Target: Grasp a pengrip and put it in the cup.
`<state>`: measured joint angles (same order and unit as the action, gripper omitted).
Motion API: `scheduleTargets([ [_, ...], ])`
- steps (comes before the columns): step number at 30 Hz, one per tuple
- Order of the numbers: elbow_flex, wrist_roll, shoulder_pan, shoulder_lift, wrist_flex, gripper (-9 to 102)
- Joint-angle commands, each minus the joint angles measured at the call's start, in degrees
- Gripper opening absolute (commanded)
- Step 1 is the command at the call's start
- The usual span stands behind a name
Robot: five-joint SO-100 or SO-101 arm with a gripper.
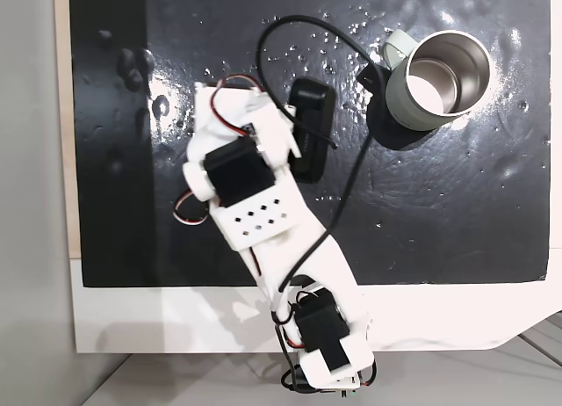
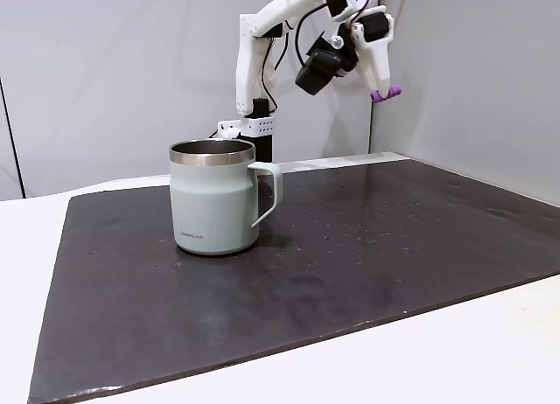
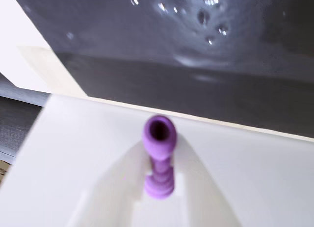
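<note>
Pengrip (image 2: 386, 94): small purple tube, pinched between closed fingers of gripper (image 2: 382, 91), carried high above the mat (image 2: 394, 247); in the wrist view its open end (image 3: 159, 131) faces the camera. Cup (image 2: 214, 207): grey-green mug, steel rim, upright on the mat; in a fixed view from above it sits at 1 o'clock (image 1: 436, 79) from the arm (image 1: 263, 217). Step, judged: transport. Next move calls for swinging over the cup's mouth, lowering, then releasing.

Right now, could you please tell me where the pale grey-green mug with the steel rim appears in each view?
A fixed view: mug top right, seen from above.
A fixed view: mug left of centre, handle pointing right.
Wrist view: not in it.
Shared landmark: the black mat under the mug.
</note>
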<state>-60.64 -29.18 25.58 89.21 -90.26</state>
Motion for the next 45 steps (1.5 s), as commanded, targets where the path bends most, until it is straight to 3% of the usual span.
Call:
scheduleTargets([
  [1, 0.7, 2.8, -7.3, 5.4, -3.1, 0],
  [18, 3.7, 22.1, -42.6, 6.9, -5.9, 0],
  [29, 24.6, 24.5, -47.2, -10.6, -5.9, 0],
  [36, 27.7, 24.5, -47.3, -13.8, -6.0, 0],
  [41, 27.9, 23.3, -47.5, -13.7, -6.1, 25],
  [45, 27.9, 23.0, -47.5, -13.2, -6.1, 29],
])
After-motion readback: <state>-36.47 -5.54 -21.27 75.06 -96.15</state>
